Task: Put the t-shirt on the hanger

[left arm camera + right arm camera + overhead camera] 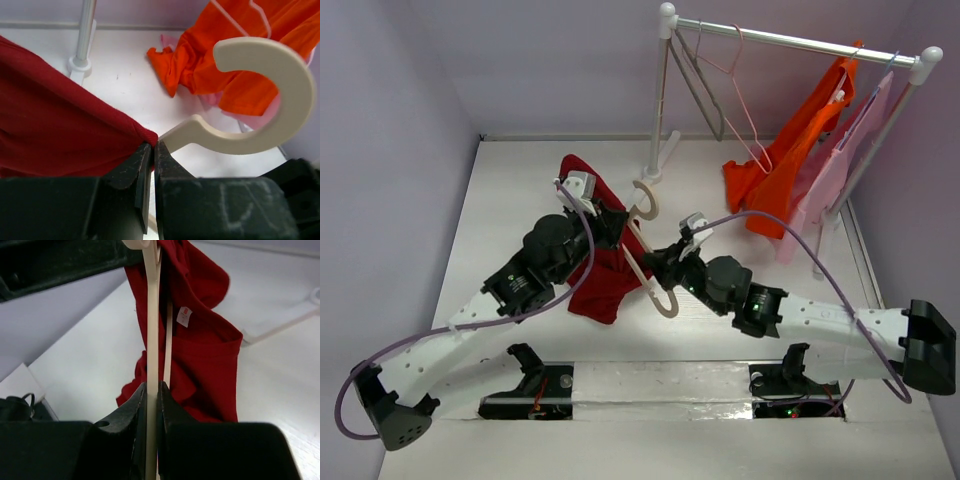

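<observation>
While the right gripper (152, 390) clamps the hanger (151, 315) by one arm, the left gripper (152, 150) pinches the t-shirt (60, 115) hem right against it. Cloth's bunched along one side, half threaded at best, I'd say.

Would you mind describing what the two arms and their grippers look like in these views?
The left arm and right arm have long white links joined by bulky black joint housings, with small green lights. A purple cable loops along each. The left gripper and right gripper each have two matte black, scuffed fingers tapering to narrow tips.
</observation>
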You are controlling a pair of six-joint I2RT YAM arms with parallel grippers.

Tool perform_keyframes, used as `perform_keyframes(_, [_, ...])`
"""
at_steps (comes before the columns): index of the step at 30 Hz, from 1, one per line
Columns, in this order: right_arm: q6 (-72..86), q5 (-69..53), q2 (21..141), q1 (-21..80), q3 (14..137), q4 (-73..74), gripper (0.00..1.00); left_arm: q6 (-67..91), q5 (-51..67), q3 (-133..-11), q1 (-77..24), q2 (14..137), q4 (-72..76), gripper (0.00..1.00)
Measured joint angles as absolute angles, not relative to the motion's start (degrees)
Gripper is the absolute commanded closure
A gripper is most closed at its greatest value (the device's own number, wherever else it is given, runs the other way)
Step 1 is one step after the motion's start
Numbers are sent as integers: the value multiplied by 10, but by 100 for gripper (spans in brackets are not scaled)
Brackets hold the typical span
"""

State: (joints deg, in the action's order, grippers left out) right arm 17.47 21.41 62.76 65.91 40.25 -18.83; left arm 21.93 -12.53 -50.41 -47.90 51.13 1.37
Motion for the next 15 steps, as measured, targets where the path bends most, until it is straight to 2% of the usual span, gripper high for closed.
perform_keyframes(8, [98, 262, 661, 721, 395, -382, 100, 215, -122, -636, -484, 479, -87, 100])
perform_keyframes(12, [70, 251, 748, 728, 473, -414, 100, 206, -123, -714, -483, 490, -126, 100])
perform_keyframes(15, [64, 237, 738, 732, 470, -413, 100, 205, -111, -736, -483, 496, -154, 98])
